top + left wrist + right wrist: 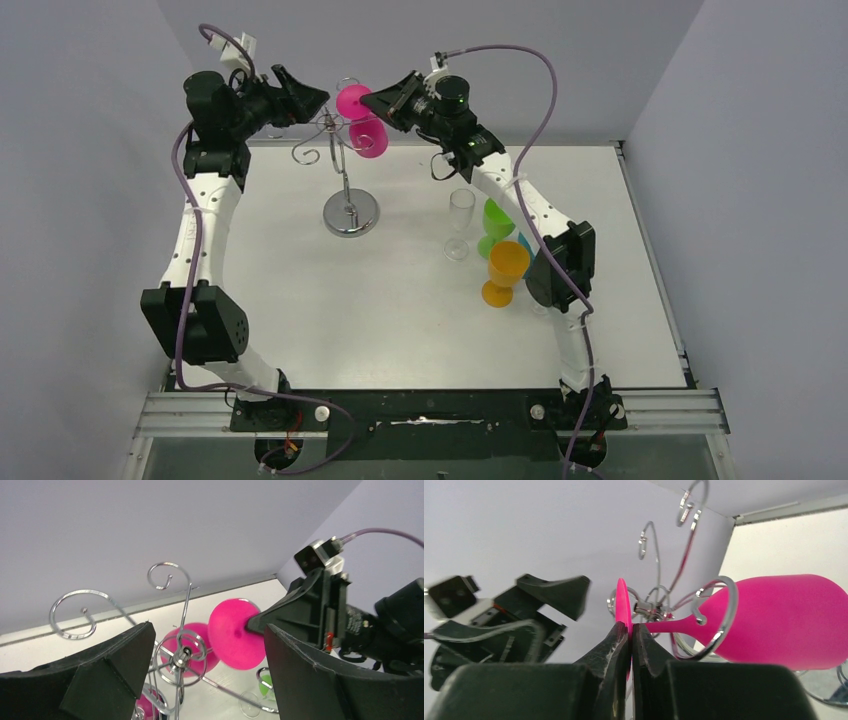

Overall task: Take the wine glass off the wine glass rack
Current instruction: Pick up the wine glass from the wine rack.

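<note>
The wine glass rack [350,216] stands at the back left of the table, and its scroll arms [75,612] spread at the top. A pink wine glass [370,138] hangs from it, its stem passing through a wire ring [719,615] and its bowl [784,620] hanging upside down. My right gripper [631,627] is shut on the rim of the glass's round foot [235,640]. My left gripper [207,630] is open and empty, with the rack's top hub [182,652] showing between its fingers, just left of the glass. In the top view it [318,100] faces the right gripper [372,100] across the foot.
A clear glass [460,222], a green glass [495,225] and an orange glass [505,270] stand on the table right of the rack, under my right arm. The back wall is close behind the rack.
</note>
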